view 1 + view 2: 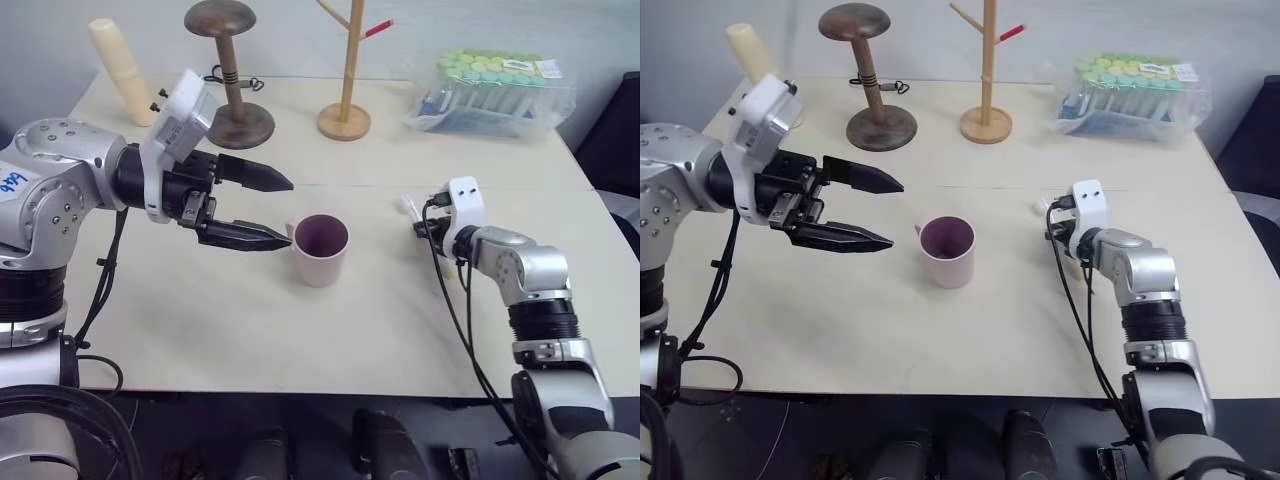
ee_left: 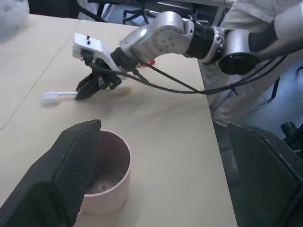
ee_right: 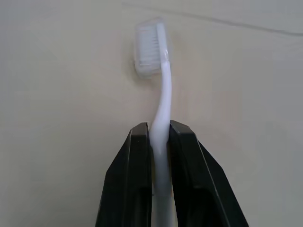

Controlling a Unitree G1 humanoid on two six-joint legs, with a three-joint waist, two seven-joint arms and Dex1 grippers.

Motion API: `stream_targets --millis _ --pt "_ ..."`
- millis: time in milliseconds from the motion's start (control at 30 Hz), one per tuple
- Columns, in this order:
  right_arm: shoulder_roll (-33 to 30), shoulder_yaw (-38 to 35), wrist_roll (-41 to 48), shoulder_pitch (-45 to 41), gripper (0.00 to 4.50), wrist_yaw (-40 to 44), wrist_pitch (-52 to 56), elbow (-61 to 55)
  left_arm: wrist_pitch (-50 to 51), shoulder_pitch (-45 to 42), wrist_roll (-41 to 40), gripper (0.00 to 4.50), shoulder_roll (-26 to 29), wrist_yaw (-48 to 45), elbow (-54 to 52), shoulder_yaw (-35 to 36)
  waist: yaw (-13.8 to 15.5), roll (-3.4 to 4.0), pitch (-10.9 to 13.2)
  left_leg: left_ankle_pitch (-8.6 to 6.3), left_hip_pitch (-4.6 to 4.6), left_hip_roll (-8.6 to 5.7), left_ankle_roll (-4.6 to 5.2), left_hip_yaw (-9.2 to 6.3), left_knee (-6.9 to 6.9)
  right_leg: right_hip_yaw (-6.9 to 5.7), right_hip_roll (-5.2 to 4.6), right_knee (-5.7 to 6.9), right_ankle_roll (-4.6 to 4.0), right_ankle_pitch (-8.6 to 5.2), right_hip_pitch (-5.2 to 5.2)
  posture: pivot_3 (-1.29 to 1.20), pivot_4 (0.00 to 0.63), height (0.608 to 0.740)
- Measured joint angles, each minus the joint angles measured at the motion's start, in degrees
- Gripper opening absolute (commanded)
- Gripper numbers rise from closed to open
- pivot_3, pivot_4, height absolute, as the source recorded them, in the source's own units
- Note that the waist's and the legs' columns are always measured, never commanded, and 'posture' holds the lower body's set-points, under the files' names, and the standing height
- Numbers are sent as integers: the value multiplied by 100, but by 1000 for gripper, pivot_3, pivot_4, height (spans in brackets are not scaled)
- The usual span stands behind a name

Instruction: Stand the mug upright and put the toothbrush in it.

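Observation:
The pale pink mug stands upright mid-table, its dark inside facing up. My left gripper hovers just left of the mug, fingers wide open and empty. In the left wrist view one finger sits close beside the mug. To the mug's right, the toothbrush lies low on the table with its white head pointing away from my right arm. My right gripper is shut on its white neck. The left wrist view shows the right gripper on the toothbrush.
Along the back edge stand a cream cylinder, a brown wooden stand, a wooden peg tree and a clear bag of tubes. Bare tabletop lies in front of the mug.

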Motion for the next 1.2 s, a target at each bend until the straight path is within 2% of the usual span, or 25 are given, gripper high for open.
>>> stream_targets --millis 133,267,467,667,700,833,967,1067,1100,1200 --pt "717 -315 1092 -344 202 48 151 -1492 20 426 33 4500 201 127 153 229 -103 6 4 1 -2 -1 -4 1 -2 -7 -2 59 -4 -2 -45 0 150 740" --pt "1472 -295 1551 -511 202 -247 234 -1973 19 600 32 4500 295 270 157 503 -90 6 3 1 -1 -4 -4 -4 -1 -4 -11 68 -5 -2 -44 0 150 740" --pt "2193 371 1301 -370 202 -354 -279 -1888 23 613 21 4500 308 552 153 679 -101 6 3 1 -3 -20 -3 -7 0 -3 -10 69 -5 -2 -44 0 150 740" --pt "2250 709 906 -290 202 -166 -897 -1471 41 608 -55 4500 306 679 124 769 -128 6 3 1 -2 -18 -4 -2 -2 -6 -9 69 -5 -2 -47 0 150 740" --pt "2236 772 859 -223 924 -97 -951 -1473 41 608 -64 4500 305 699 105 770 -130 6 3 1 -1 -17 -4 -2 -3 -7 -8 69 -5 -2 -47 0 150 740" --pt "2180 966 822 67 2109 87 -1006 -1537 30 601 -66 4500 225 794 71 770 -123 6 3 1 -1 -17 -4 0 -2 -6 -9 69 -5 -2 -47 0 150 740" --pt "1965 956 860 280 3519 184 -991 -1935 3 518 -57 4500 181 848 100 767 -115 6 3 1 -1 -17 -4 -1 -2 -6 -10 69 -5 -2 -47 0 150 740" --pt "1439 828 1186 525 4478 289 -636 -2637 -45 503 -59 4500 113 839 116 762 -93 6 3 1 -2 -15 -3 -3 -1 -6 -11 69 -5 -2 -47 0 150 740" --pt "1238 756 1298 585 4478 351 -506 -2781 -48 502 -58 4500 104 833 138 761 -88 6 4 1 -3 -14 -3 -3 1 -5 -12 68 -5 -2 -47 0 150 740" --pt "119 420 1858 771 4478 830 96 -3356 -84 507 -70 4500 91 765 160 769 -58 5 4 0 -5 -14 -2 6 1 -1 -17 60 -5 -2 -46 0 150 740"
